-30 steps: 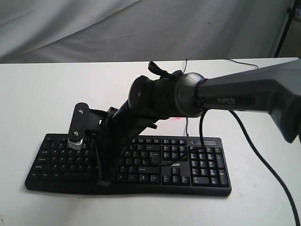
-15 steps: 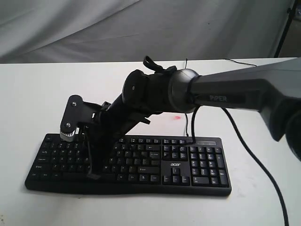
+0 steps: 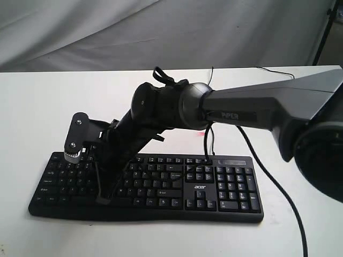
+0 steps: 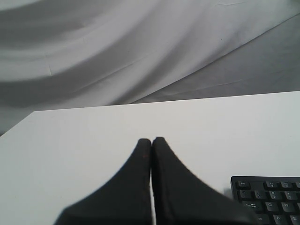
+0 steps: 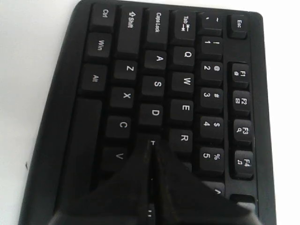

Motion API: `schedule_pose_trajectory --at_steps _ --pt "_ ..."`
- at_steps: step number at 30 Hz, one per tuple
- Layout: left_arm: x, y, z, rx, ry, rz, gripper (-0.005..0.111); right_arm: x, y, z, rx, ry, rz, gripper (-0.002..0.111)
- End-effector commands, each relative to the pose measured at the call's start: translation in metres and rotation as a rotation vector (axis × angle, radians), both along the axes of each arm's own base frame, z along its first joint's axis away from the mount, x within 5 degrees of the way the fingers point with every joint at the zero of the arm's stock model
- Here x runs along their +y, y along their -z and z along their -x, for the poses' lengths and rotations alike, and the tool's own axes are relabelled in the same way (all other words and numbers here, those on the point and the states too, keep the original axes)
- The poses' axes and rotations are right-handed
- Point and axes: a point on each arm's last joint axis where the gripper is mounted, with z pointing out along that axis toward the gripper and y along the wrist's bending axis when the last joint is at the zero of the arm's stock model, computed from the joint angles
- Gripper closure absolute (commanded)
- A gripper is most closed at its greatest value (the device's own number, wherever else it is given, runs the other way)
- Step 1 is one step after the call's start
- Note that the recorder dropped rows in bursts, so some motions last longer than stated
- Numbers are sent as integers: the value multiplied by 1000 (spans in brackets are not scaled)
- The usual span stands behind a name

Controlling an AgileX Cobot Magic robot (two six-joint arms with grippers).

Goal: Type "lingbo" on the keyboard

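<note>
Both pressed together: right gripper (image 5: 151,144) tip over keyboard (image 5: 158,85) beside D key (image 5: 155,112); left gripper (image 4: 151,140) above table (image 4: 70,140).

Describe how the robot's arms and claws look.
The right arm is a dark grey angular shell with white PIPER lettering, a rounded black joint and a loose black cable. The right claw and left claw have black fingers tapering to points.
</note>
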Motion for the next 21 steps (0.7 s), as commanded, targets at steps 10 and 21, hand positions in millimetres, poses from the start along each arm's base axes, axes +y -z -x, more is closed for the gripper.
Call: schedule_pose_trajectory --at_steps 10,21 --pt "0 2 0 4 4 4 106 0 -2 1 -2 -23 11 108" --pt "0 2 0 4 4 4 106 0 -1 1 -2 -27 16 108"
